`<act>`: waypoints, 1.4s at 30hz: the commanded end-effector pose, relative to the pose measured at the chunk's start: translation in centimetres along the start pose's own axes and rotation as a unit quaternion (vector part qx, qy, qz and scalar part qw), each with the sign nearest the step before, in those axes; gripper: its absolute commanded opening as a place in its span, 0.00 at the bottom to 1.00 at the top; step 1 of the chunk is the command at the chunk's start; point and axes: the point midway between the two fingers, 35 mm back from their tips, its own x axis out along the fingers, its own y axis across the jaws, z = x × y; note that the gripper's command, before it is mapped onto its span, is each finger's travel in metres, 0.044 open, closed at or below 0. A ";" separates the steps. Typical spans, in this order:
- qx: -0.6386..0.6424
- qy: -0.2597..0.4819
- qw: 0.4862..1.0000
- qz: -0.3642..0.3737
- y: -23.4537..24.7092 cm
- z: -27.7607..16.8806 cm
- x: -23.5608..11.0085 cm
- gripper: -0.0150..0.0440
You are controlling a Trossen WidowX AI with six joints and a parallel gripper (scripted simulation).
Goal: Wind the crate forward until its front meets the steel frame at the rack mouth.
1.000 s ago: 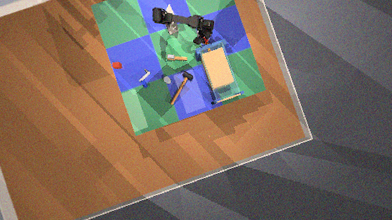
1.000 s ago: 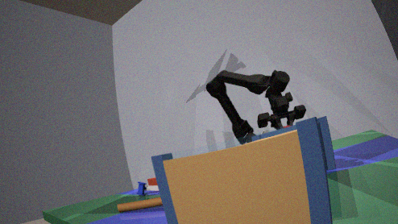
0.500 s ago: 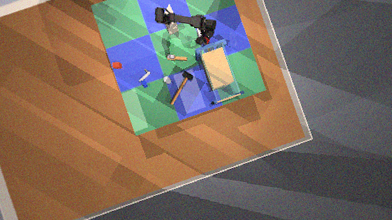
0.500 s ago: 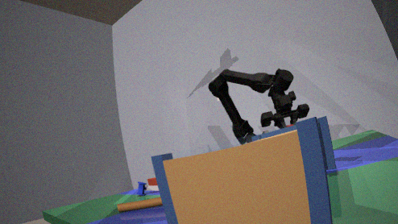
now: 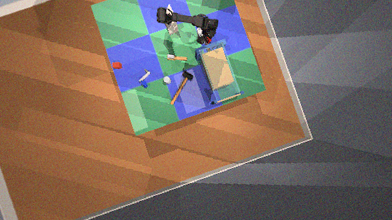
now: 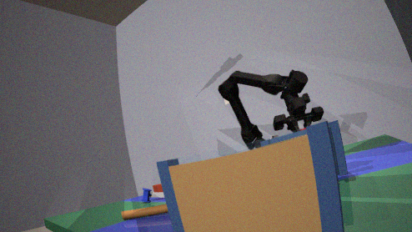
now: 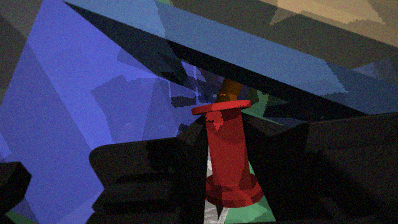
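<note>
My gripper (image 7: 219, 118) (image 5: 206, 35) (image 6: 298, 120) is shut on the upright red grip of the winch handle (image 7: 227, 135), with a black finger on each side of it. An orange part (image 7: 230, 90) shows just behind the grip's flat top. The winch body is hidden under my hand. The tan crate (image 5: 218, 68) (image 6: 246, 192) sits inside the blue-framed guard cubby (image 5: 206, 48) (image 6: 323, 175) (image 7: 240, 45), right beside my gripper. In the overhead view the crate lies flat. Its front and the frame at the mouth are too small to judge.
Loose tools lie on the green and blue checked mat (image 5: 126, 20): a hammer (image 5: 181, 88), an orange-handled tool (image 5: 176, 58), a small blue and white tool (image 5: 144, 77), a white piece (image 5: 167, 79) and a red block (image 5: 117, 65). The wooden bench (image 5: 43, 139) extends beyond.
</note>
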 end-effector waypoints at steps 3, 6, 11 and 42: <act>0.001 -0.007 1.000 0.018 2.2 0.5 -0.1 0.25; 0.001 -0.007 1.000 0.018 2.5 0.6 -0.1 0.25; 0.001 -0.007 1.000 0.018 3.0 0.8 -0.1 0.25; 0.001 -0.007 1.000 0.019 6.6 0.9 -0.2 0.25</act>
